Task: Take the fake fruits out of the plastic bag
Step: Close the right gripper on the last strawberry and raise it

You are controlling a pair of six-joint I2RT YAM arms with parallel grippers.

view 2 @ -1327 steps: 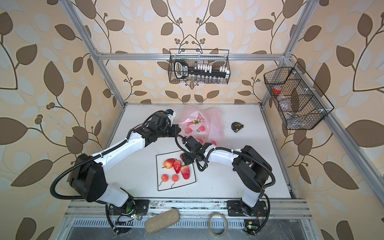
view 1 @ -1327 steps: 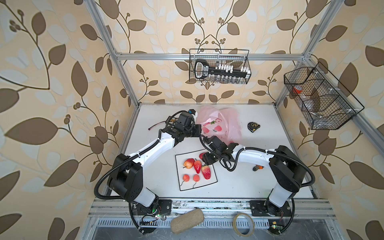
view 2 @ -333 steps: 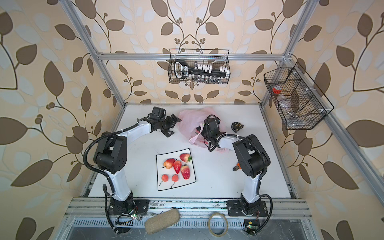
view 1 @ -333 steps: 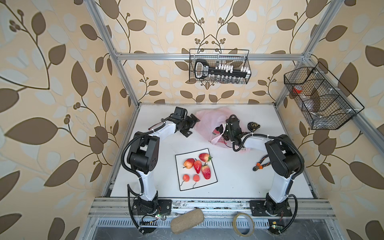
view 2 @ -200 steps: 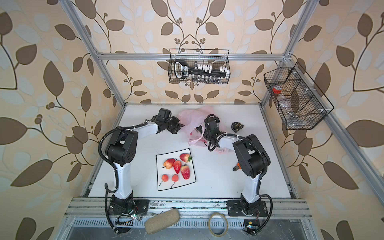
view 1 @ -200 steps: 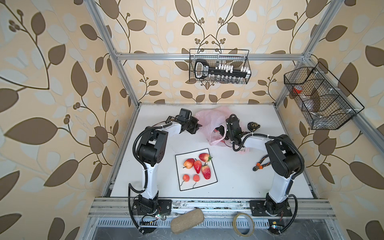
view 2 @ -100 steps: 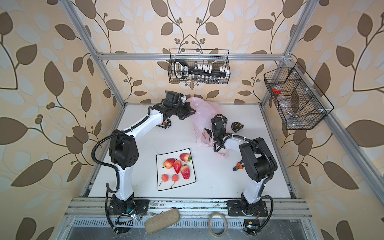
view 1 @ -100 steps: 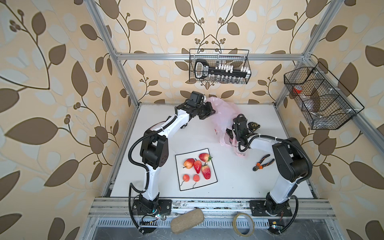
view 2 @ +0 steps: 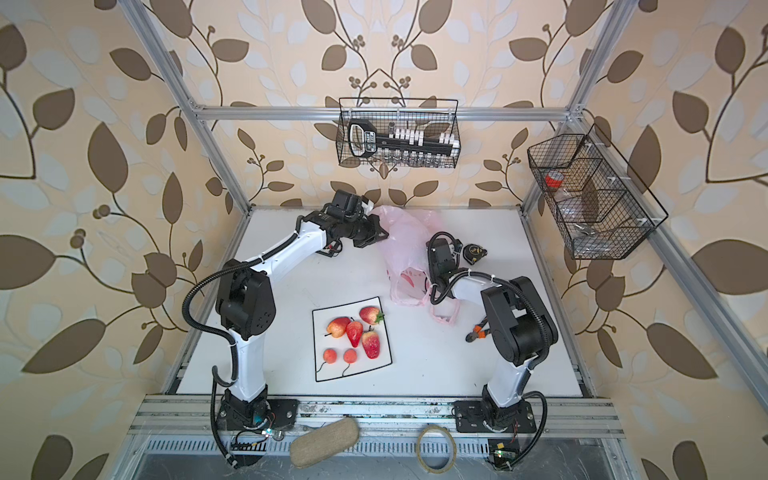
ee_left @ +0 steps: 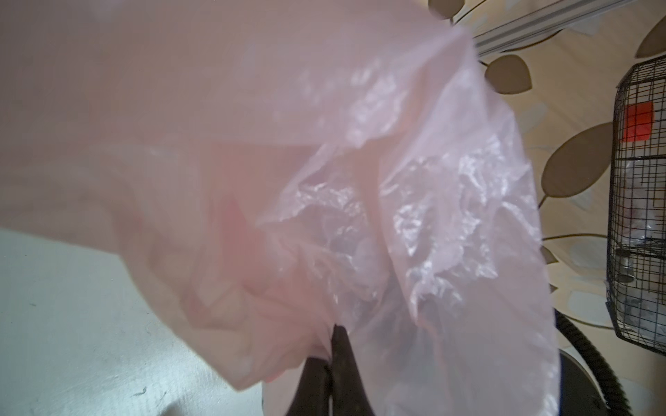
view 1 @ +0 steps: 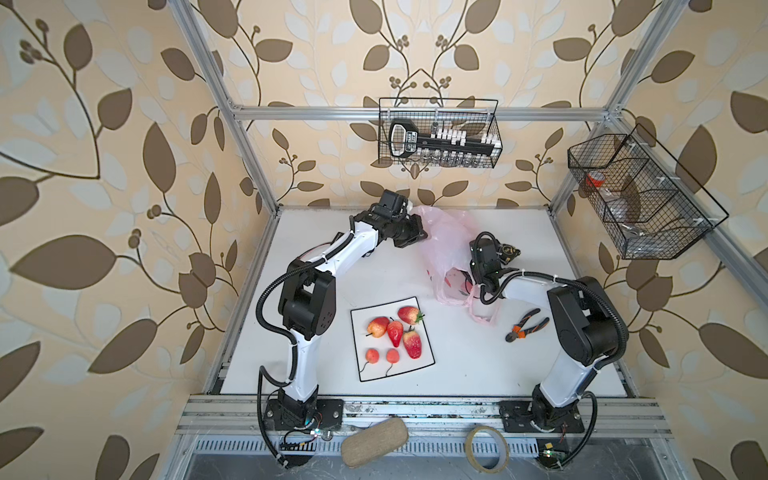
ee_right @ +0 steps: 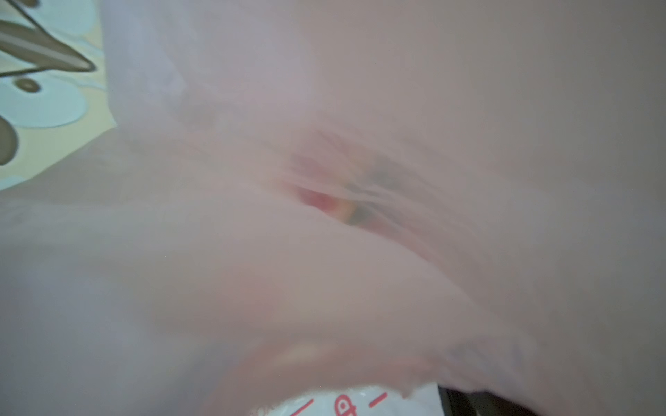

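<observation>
In both top views my left gripper [view 1: 422,232] [view 2: 382,235] is raised near the back wall and shut on the top of the pink plastic bag [view 1: 446,245] [view 2: 405,245], which hangs stretched down to the table. The left wrist view shows its dark fingertips [ee_left: 329,345] pinching the film. My right gripper [view 1: 475,286] sits at the bag's lower mouth, wrapped in film; its jaws are hidden. Through the film a blurred red-yellow patch [ee_right: 335,205] shows; I cannot tell fruit from print. Several fake fruits [view 1: 395,332] lie on the white mat [view 1: 424,361].
Orange-handled pliers [view 1: 525,324] lie right of the bag's handles. A small black tape measure [view 1: 508,252] sits behind the right wrist. Wire baskets hang on the back wall [view 1: 440,137] and the right wall [view 1: 640,199].
My left gripper has risen toward the back wall, pulling the bag up and stretching it. The right gripper has shifted right with the bag's mouth. The fruits on the mat have not moved.
</observation>
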